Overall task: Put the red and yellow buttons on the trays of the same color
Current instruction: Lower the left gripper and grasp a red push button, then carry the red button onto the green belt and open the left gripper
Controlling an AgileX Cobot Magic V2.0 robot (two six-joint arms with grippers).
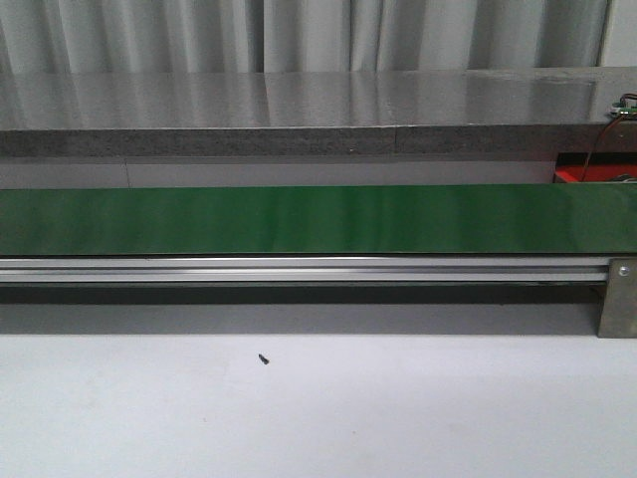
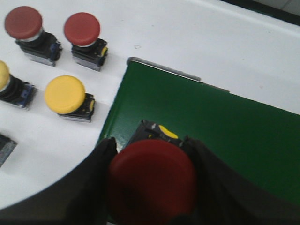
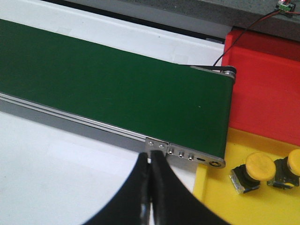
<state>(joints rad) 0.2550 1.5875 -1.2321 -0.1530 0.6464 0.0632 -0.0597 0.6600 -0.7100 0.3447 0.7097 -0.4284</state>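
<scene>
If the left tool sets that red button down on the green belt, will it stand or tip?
The red button looks top-heavy: a broad domed cap over a narrower black block, so it may tip if released tilted. Its base seems square and flat like the yellow button standing upright nearby, so it probably stands. It looks rigid on the green belt.

An industrial test bench or lab. A green conveyor belt [image 1: 318, 220] on an aluminium rail [image 1: 299, 269] crosses a plain white table [image 1: 318, 408], with a grey stone-like ledge [image 1: 299, 110] and pleated grey curtain [image 1: 299, 35] behind. Loose wires [image 1: 607, 139] hang at one end.
</scene>
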